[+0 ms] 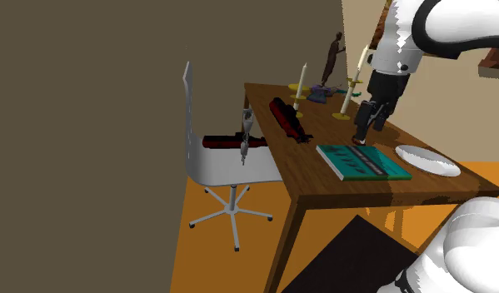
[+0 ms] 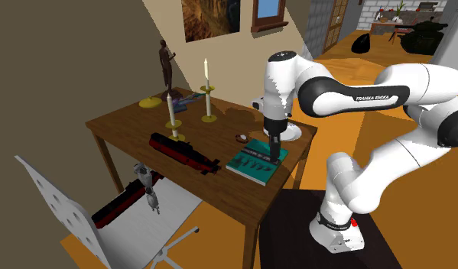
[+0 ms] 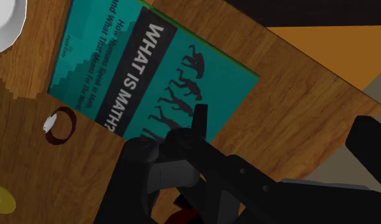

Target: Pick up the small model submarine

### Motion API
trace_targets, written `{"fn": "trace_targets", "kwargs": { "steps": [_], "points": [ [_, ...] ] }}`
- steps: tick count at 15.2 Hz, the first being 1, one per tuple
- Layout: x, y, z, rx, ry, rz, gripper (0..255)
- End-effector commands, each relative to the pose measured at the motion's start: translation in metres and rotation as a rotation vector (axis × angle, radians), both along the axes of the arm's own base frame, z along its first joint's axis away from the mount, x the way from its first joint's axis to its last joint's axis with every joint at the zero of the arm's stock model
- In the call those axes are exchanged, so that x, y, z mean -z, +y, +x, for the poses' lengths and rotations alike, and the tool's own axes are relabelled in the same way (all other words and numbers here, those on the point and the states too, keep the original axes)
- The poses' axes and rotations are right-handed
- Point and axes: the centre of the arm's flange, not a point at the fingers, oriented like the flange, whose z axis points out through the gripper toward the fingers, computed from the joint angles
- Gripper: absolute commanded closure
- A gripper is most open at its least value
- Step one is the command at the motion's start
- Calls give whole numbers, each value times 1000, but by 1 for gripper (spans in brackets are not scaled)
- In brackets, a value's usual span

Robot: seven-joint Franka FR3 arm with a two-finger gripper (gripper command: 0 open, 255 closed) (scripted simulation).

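The model submarine [image 1: 289, 119], long and black with a red underside, lies on the wooden table [image 1: 322, 179] near the edge by the chair; in the second exterior view the submarine [image 2: 184, 152] lies flat beside a candle. My gripper [image 1: 368, 131] hangs over the table well away from it, just above a teal book [image 1: 362, 161], with its fingers apart and nothing between them. Seen from the second exterior view, the gripper [image 2: 274, 153] points down at the book [image 2: 257, 161]. The wrist view has the gripper [image 3: 173, 137] over the book [image 3: 151, 70] titled "What is Math?".
A white plate [image 1: 427, 160] lies beside the book, and a small red and white ring [image 3: 58, 124] lies on the wood nearby. Candles [image 1: 301, 83], a dark figurine [image 1: 331, 58] and a purple item stand at the far end. A white chair [image 1: 207, 154] stands against the table.
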Motion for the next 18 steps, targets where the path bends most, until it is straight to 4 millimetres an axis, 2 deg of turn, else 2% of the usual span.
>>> {"fn": "trace_targets", "kwargs": {
  "steps": [1,18],
  "points": [
    [0,0,0,0,0,0,0],
    [28,-82,206,-10,-18,26,0]
  ]
}}
